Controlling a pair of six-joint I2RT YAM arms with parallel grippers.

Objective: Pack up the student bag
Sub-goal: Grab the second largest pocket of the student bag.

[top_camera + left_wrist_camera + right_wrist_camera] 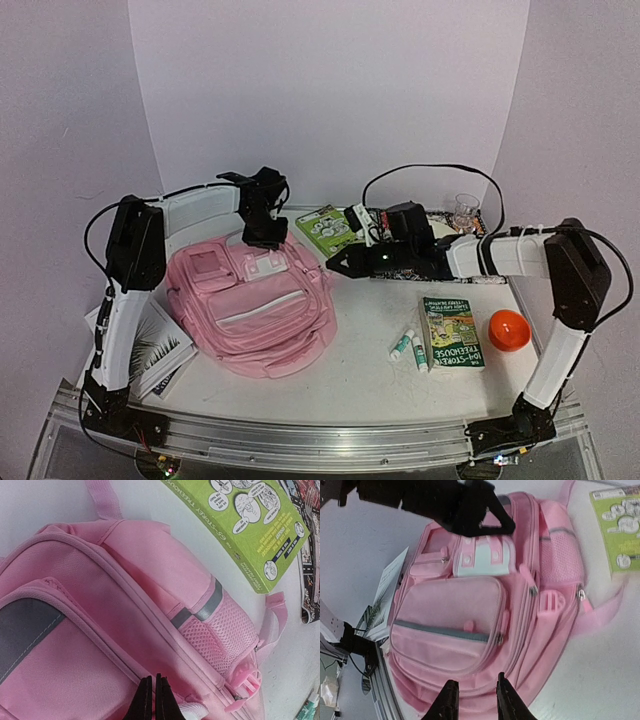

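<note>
One student bag (255, 310), pink, lies flat on the table (360, 390), left of centre in the top view. The left gripper (265, 238) is at the bag's far top edge and the right gripper (337, 264) is just beside its right side. A green book (325, 228) lies near, behind the bag.

Left wrist view: jaws pressed together over the pink fabric; whether they pinch anything cannot be told.

Right wrist view: jaws apart, holding nothing, above the bag's lower edge.
</note>
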